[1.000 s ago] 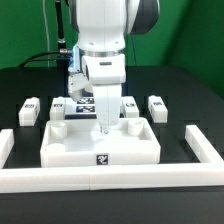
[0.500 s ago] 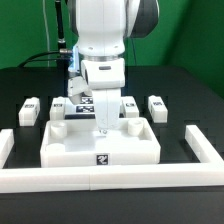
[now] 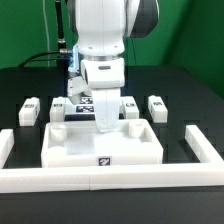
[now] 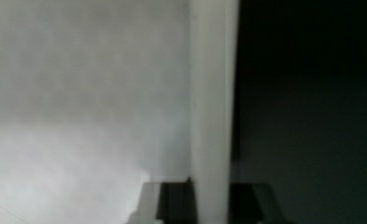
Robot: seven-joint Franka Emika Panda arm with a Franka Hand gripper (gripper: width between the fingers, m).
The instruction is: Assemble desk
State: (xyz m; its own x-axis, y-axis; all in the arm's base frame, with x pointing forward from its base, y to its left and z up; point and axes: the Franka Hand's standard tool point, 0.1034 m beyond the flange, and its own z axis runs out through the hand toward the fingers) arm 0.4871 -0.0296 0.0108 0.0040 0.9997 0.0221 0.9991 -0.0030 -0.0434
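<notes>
The white desk tabletop lies rim-up in the middle of the table, with a small tag on its near wall. My gripper points straight down at the middle of its far rim. In the wrist view the two dark fingers stand on either side of the thin white rim wall, closed against it. Two white block legs lie at the exterior view's left of the gripper. Two more lie at its right, all beyond the tabletop.
The marker board lies behind the tabletop, partly hidden by the arm. Long white border rails run along the near edge and up both sides. A green wall and cables stand at the back.
The gripper has moved down a little at the tabletop's far rim. The tabletop has barely moved, and the legs have not moved.
</notes>
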